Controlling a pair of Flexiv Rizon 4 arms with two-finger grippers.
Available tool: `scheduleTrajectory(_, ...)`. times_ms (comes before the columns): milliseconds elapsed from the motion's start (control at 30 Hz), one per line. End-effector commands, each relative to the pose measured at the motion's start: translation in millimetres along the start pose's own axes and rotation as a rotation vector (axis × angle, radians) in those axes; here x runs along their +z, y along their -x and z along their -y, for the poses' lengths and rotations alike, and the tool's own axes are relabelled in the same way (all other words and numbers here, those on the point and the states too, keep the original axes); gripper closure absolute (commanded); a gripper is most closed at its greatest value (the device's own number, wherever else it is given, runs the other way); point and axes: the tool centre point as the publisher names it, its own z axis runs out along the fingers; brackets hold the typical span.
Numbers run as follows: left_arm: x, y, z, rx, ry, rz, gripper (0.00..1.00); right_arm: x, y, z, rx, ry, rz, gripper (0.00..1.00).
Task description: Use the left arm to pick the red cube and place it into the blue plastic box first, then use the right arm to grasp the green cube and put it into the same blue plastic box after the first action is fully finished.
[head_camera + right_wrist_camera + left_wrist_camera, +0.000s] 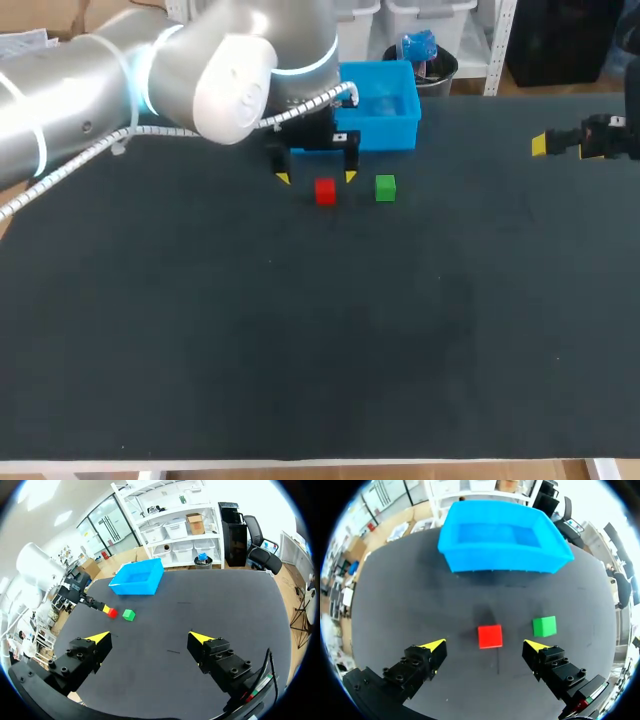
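Observation:
The red cube point(325, 191) rests on the black table with the green cube point(385, 187) just to its right. Behind them stands the blue plastic box point(383, 108), empty as far as I see. My left gripper point(316, 177) hangs open just above and behind the red cube. In the left wrist view the red cube point(490, 636) lies between and slightly ahead of the yellow fingertips point(434, 646), untouched, with the green cube point(544, 626) beyond the other tip and the box point(505, 542) farther ahead. My right gripper point(150, 638) is open at the table's far right point(556, 144), far from both cubes point(128, 614).
The black table point(320, 340) stretches wide and bare in front of the cubes. My left arm's large grey body point(180, 70) crosses the back left corner.

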Motion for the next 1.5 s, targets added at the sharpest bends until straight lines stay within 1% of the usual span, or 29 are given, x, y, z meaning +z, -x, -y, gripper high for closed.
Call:
scheduleTrajectory(33,7,3.2,2.5,-0.004,0.013,-0.007,0.00,0,0,0,0.000,-0.001,-0.001,0.00)
scheduleTrajectory(167,12,2.1,-0.1,-0.016,0.021,-0.008,0.00,0,0,0,0.000,-0.001,-0.001,0.00)
scheduleTrajectory(233,14,1.7,-0.8,-0.020,0.039,0.001,0.00,0,0,0,0.000,-0.001,-0.001,0.00)
scheduleTrajectory(433,19,0.5,-1.8,-0.026,0.035,0.004,0.00,0,0,0,0.000,-0.001,-0.001,0.00)
scheduleTrajectory(700,28,-3.1,1.3,-0.030,0.028,-0.009,0.00,0,0,0,0.000,-0.001,-0.001,0.00)
scheduleTrajectory(1100,35,-3.0,2.2,-0.035,0.024,-0.019,0.00,0,0,0,0.000,-0.001,-0.001,0.00)
scheduleTrajectory(1133,36,-2.9,1.5,-0.035,0.024,-0.018,0.13,0,0,0,0.000,-0.001,-0.001,0.00)
scheduleTrajectory(1167,37,-2.7,1.2,-0.035,0.024,-0.016,0.50,0,0,0,0.000,-0.001,-0.001,0.00)
scheduleTrajectory(1200,37,-2.6,1.1,-0.035,0.025,-0.014,0.67,0,0,0,0.000,-0.001,-0.001,0.00)
scheduleTrajectory(1233,38,-2.5,1.0,-0.035,0.025,-0.013,0.78,0,0,0,0.000,-0.001,-0.001,0.00)
scheduleTrajectory(1267,38,-2.4,1.0,-0.034,0.026,-0.012,0.97,0,0,0,0.000,-0.001,-0.001,0.00)
scheduleTrajectory(1300,39,-2.2,0.9,-0.035,0.026,-0.011,1.00,0,0,0,0.000,-0.001,-0.001,0.00)
scheduleTrajectory(1500,41,-2.3,1.9,-0.039,0.024,-0.018,1.00,0,0,0,0.000,-0.001,-0.001,0.00)
